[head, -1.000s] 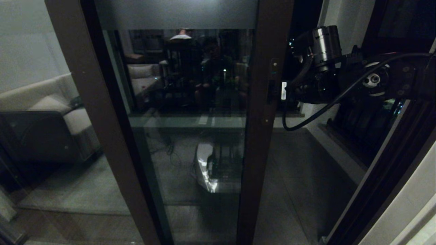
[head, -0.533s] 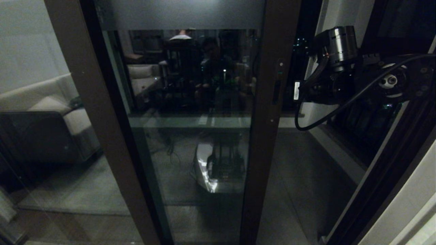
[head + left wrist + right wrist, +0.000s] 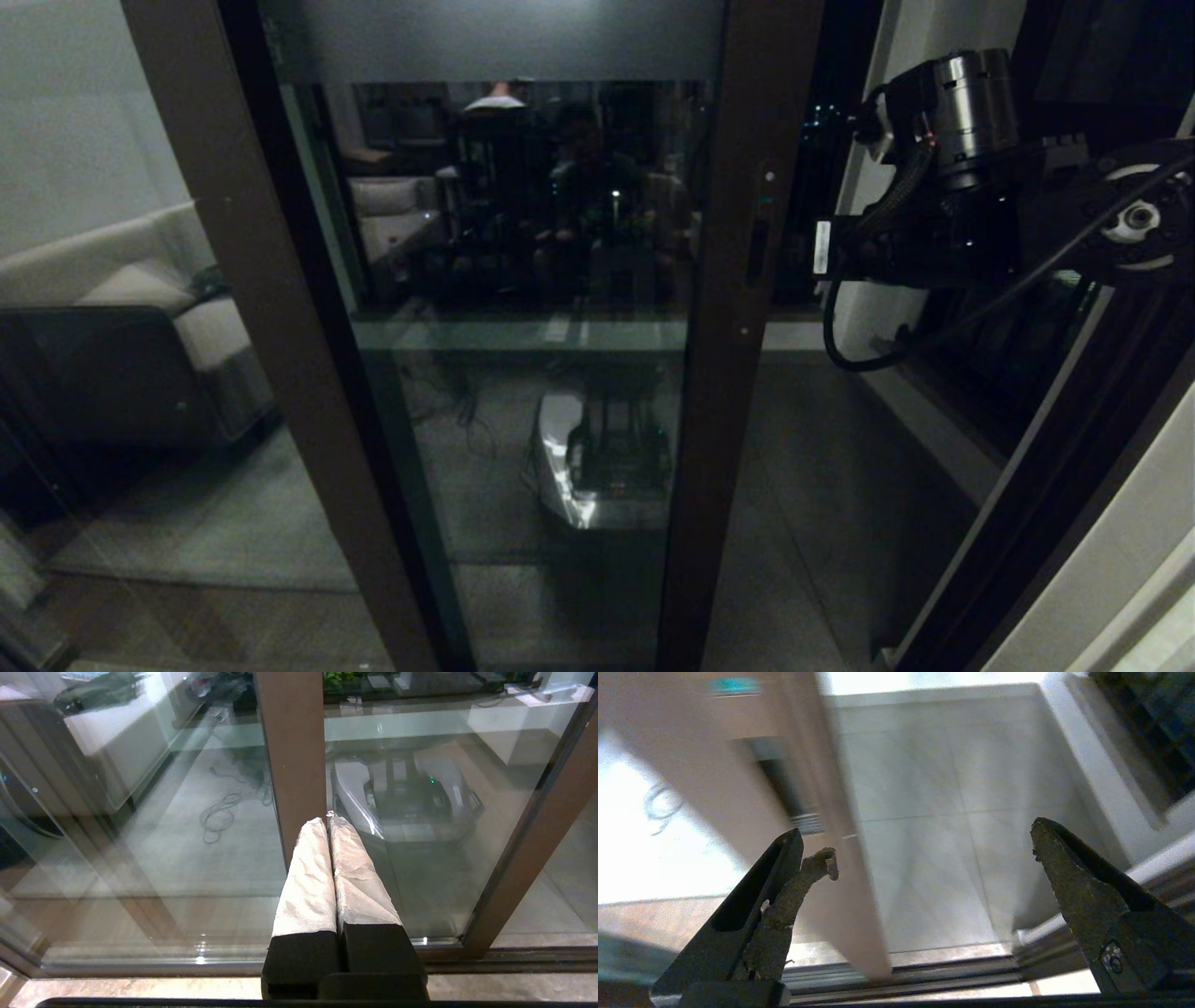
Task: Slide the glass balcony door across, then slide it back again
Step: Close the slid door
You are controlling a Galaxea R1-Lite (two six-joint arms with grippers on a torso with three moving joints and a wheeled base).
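- The glass balcony door fills the middle of the head view from 12 to 6 o'clock, a tall pane in a dark brown frame, with room reflections on the glass.
- Its right stile runs top to bottom just right of centre, and an open gap onto the balcony floor lies at 4 o'clock beside it.
- The right arm reaches in at 2 o'clock, close beside the stile.
- The right gripper has its fingers spread wide, the stile's edge standing between them, nearer one finger; nothing is clamped.
- The left gripper hangs low before the glass, its white-wrapped fingers pressed together on nothing.
- The narrow handle slot sits on the stile at 1 o'clock, level with the right arm.
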